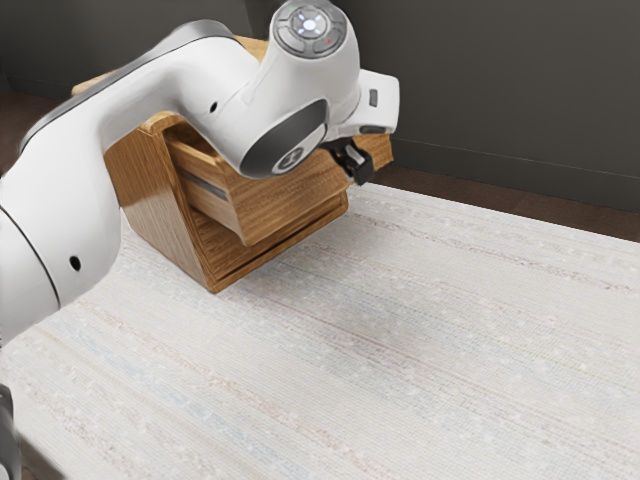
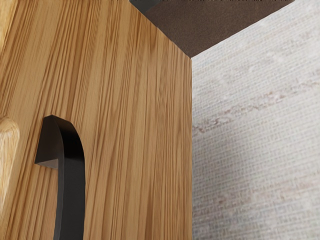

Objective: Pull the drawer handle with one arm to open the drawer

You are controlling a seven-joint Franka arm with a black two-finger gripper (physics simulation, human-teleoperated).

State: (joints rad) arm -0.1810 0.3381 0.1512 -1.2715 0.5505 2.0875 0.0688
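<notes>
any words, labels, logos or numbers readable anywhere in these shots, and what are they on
None can be read. The wooden drawer front, its black handle and the pale woven table top are plain. The round cap on the arm bears only small red and white dots, no letters or digits.
</notes>
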